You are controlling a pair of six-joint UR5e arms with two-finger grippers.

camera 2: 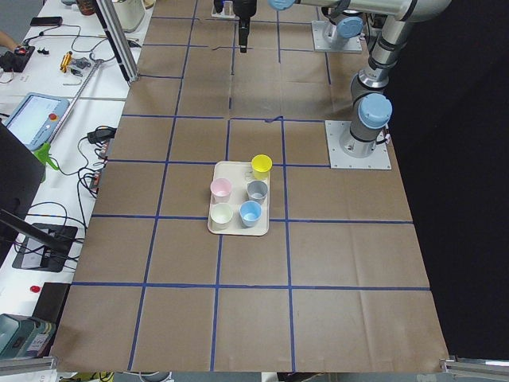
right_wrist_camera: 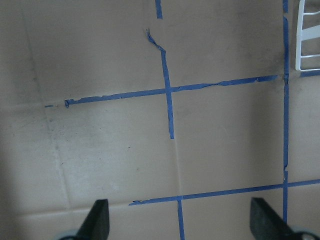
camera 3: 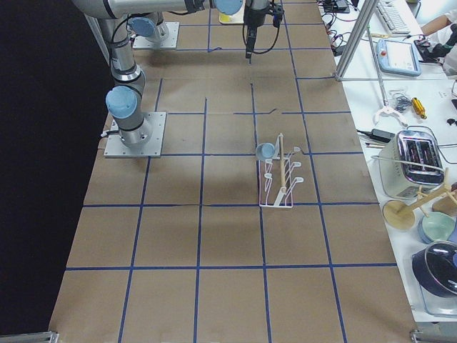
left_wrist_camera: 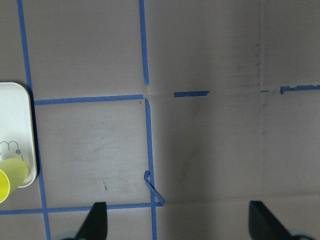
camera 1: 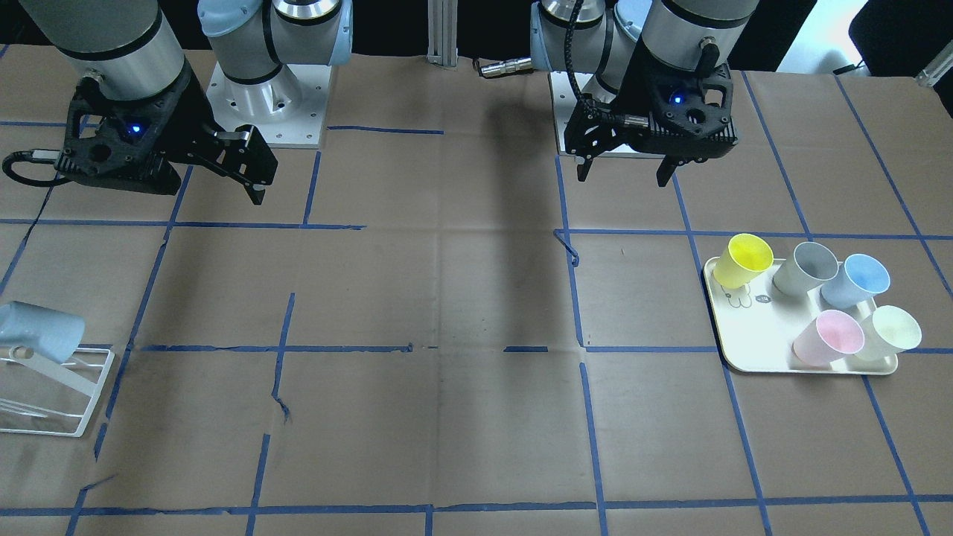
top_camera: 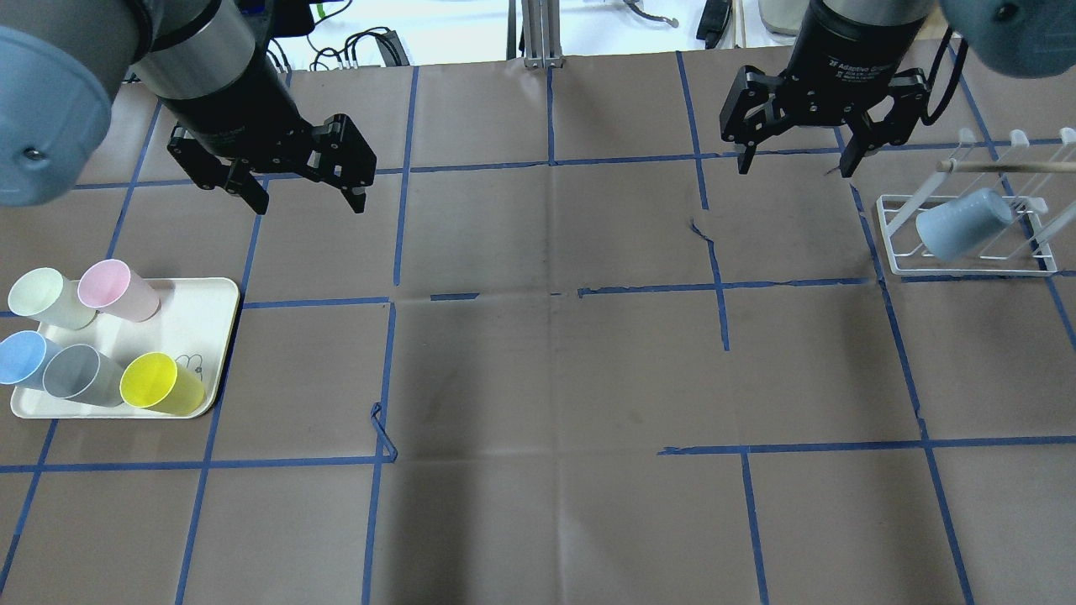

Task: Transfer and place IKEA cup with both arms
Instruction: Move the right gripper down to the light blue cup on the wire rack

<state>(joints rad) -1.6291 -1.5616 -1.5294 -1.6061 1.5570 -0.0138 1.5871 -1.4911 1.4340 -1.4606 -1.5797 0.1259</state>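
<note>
The IKEA cup, pale light-blue, lies tilted on a peg of the white wire rack at the table's right end. It also shows in the front view and the right view. My right gripper hangs open and empty above the table, left of the rack and apart from the cup. My left gripper hangs open and empty beyond the cream tray. The left wrist view and the right wrist view show spread fingertips over bare paper.
The tray holds a twin light-blue cup, a grey cup, a yellow cup, a pink cup and a cream cup. Brown paper with blue tape lines covers the table.
</note>
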